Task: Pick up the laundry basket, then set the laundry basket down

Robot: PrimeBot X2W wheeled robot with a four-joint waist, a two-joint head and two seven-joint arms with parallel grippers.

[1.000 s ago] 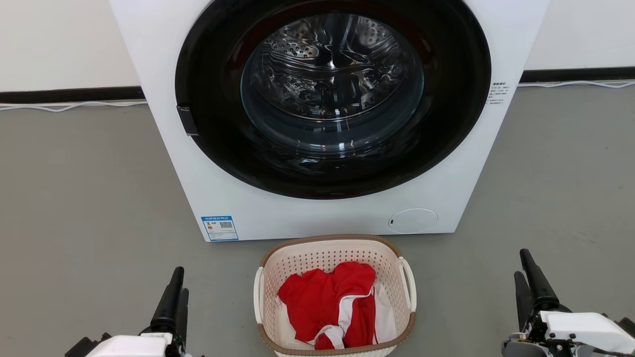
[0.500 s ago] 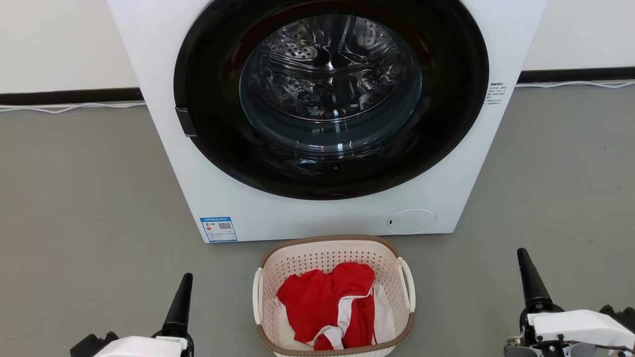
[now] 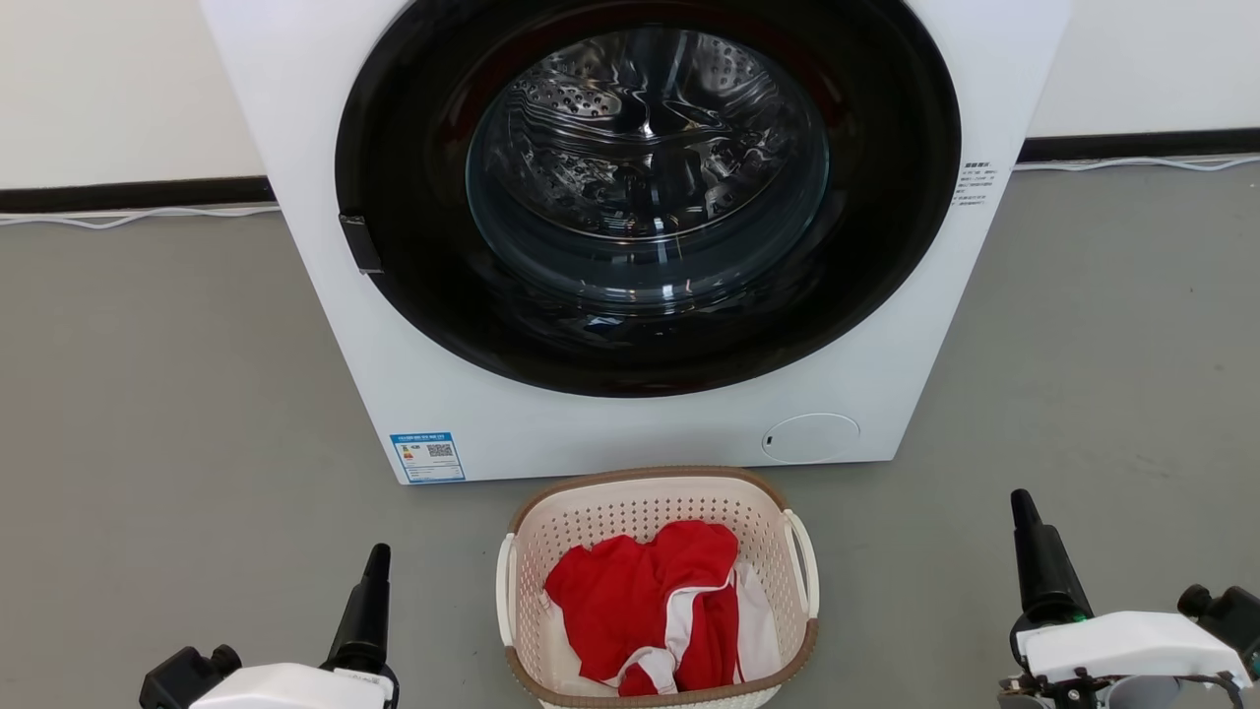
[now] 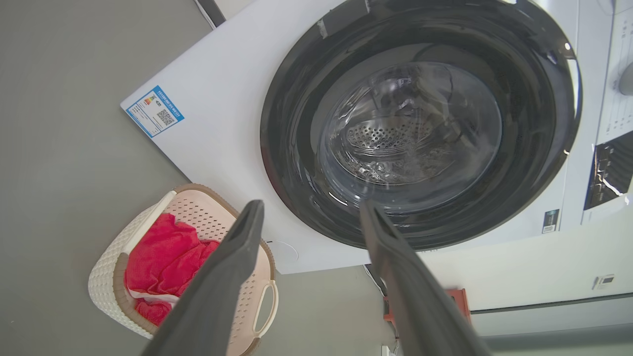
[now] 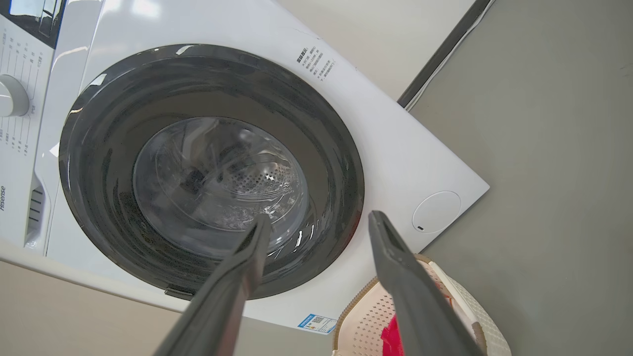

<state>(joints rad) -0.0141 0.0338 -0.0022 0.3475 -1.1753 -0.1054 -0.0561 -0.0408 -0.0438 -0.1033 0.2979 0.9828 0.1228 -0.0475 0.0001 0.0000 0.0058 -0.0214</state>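
Note:
The laundry basket (image 3: 640, 476) stands on the grey floor just in front of the washing machine, cream and perforated with a brown rim and white side handles. Red and white clothes (image 3: 640, 601) lie inside it. My left gripper (image 3: 377, 556) hovers high to the basket's left and my right gripper (image 3: 1022, 507) farther off to its right, both apart from it. The left wrist view has the left gripper (image 4: 311, 205) open and empty, with the basket (image 4: 106, 269) at lower left. In the right wrist view the right gripper (image 5: 320, 217) is open too, the basket (image 5: 363, 316) behind its right finger.
A white front-loading washing machine (image 3: 591, 433) with a shut round glass door (image 3: 645, 167) rises right behind the basket. A white cable (image 3: 138, 212) runs along the wall base. Bare grey floor (image 3: 167, 414) spreads on both sides of the machine and basket.
Both wrists have turned, so each gripper now shows one finger edge-on in the head view. The grippers have otherwise stayed in place. The camera shifted a little.

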